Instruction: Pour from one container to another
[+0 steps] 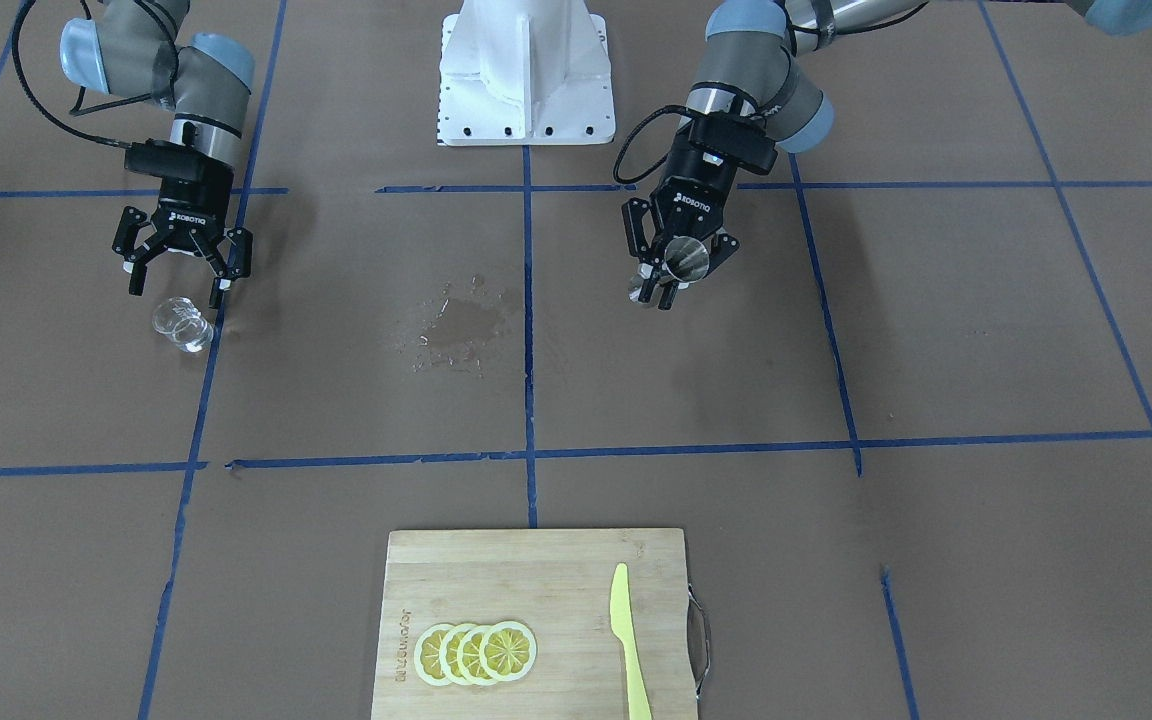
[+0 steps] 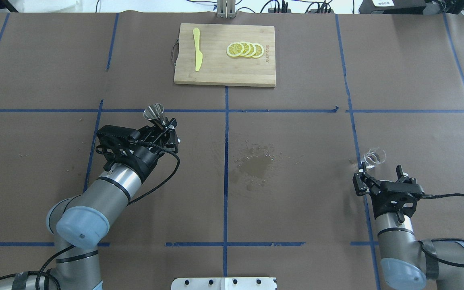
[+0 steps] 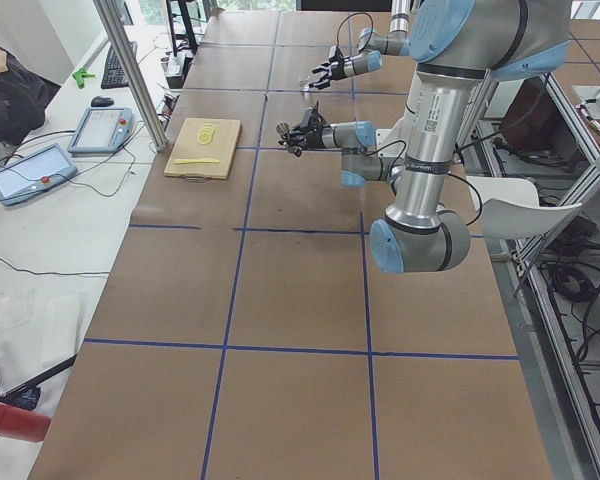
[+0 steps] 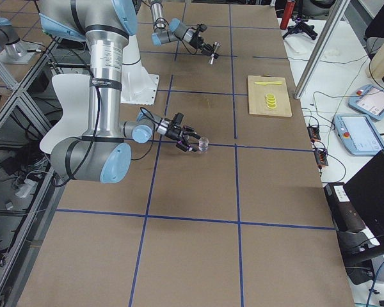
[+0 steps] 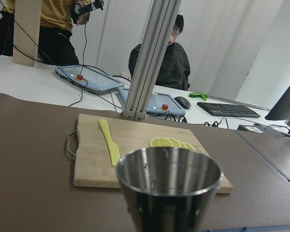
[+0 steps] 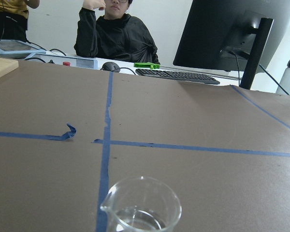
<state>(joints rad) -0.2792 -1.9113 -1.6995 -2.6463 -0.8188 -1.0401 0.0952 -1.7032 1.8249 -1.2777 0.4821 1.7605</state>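
We see the left gripper (image 1: 678, 280) pinching the steel jigger (image 1: 686, 258), cup uppermost, presumably ready to receive. The glass tumbler (image 1: 181, 325) stands on the table (image 1: 936, 330) at the robot's right. The right gripper (image 1: 178, 288) hangs spread just behind it, likely to grasp.

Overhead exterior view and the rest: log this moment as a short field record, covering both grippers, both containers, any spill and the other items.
left gripper: shut on jigger, held off the table
right gripper: open, just behind glass tumbler, not gripping
glass tumbler: upright on table; seemingly a little clear liquid
wet patch: mid-table, between the arms
cutting board: far edge, carrying lemon slices and yellow knife
pour: not under way; containers far apart
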